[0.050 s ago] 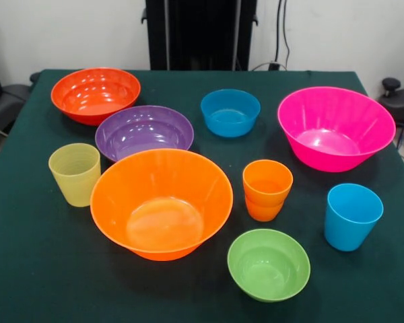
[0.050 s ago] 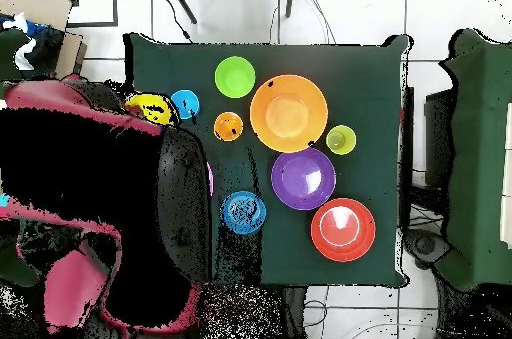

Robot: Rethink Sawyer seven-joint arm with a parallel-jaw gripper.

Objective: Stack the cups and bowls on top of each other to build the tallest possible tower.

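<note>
All vessels stand apart and upright on the green table; no tower stands. The large orange bowl (image 1: pixel 161 202) (image 2: pixel 288 113) is at the centre front, with the purple bowl (image 1: pixel 144 131) (image 2: pixel 303 178) and the red-orange bowl (image 1: pixel 94 94) (image 2: pixel 343 229) behind it. The hot pink bowl (image 1: pixel 335 128) sits at the right and the small blue bowl (image 1: pixel 230 112) (image 2: pixel 243 212) at mid-back. The lime green bowl (image 1: pixel 268 264) (image 2: pixel 235 77) is nearest the front. The cups are pale yellow-green (image 1: pixel 75 173) (image 2: pixel 341 140), orange (image 1: pixel 266 190) (image 2: pixel 228 126) and sky blue (image 1: pixel 351 217) (image 2: pixel 185 105). The front view does not show the gripper.
A big red and black mass (image 2: pixel 90 205) covers the left of the overhead view and hides the hot pink bowl there. At its edge a yellow patch (image 2: pixel 150 108) shows beside the sky blue cup; I cannot tell what it is. The table (image 1: pixel 27 269) has bare cloth along its front.
</note>
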